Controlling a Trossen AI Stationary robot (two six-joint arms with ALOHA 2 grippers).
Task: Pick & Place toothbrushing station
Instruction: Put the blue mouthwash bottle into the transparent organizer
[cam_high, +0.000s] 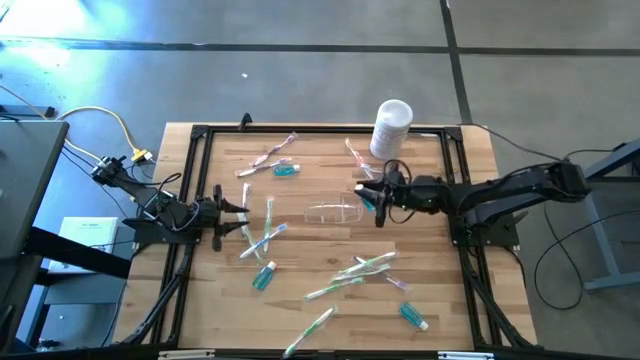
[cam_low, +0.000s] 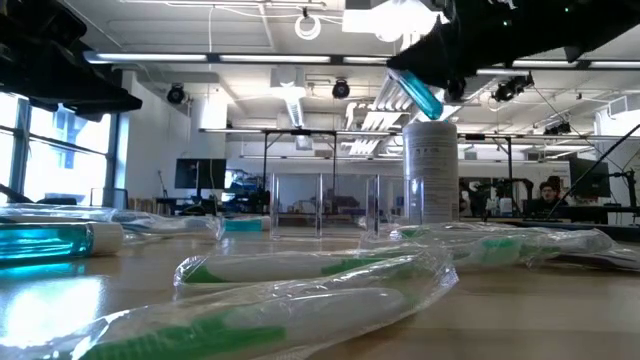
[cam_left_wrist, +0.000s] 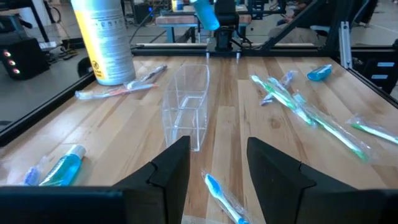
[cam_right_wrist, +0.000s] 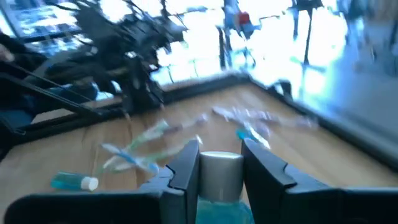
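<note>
High view: the clear plastic bin stands upright at mid-table, long axis running left to right. The right gripper (cam_high: 372, 197), just beside the bin's right end, is clamped on a teal tube (cam_high: 369, 202). The left gripper (cam_high: 243, 209) hovers at the table's left edge with its fingers apart and nothing between them. Toothbrushes (cam_high: 363, 266) and further tubes lie scattered about; a white canister (cam_high: 391, 128) stands at the far edge.

Low view: the held tube (cam_low: 418, 92) hangs tilted above the table, in front of the canister (cam_low: 432, 170). Wrapped toothbrushes (cam_low: 300, 268) block the foreground.

Left wrist view: the bin (cam_left_wrist: 185, 106) points lengthwise away from the parted fingers (cam_left_wrist: 171, 167), towards the raised tube (cam_left_wrist: 205, 12).

Right wrist view: the tube's white cap (cam_right_wrist: 220, 172) sits pinched between the fingers (cam_right_wrist: 264, 160).
</note>
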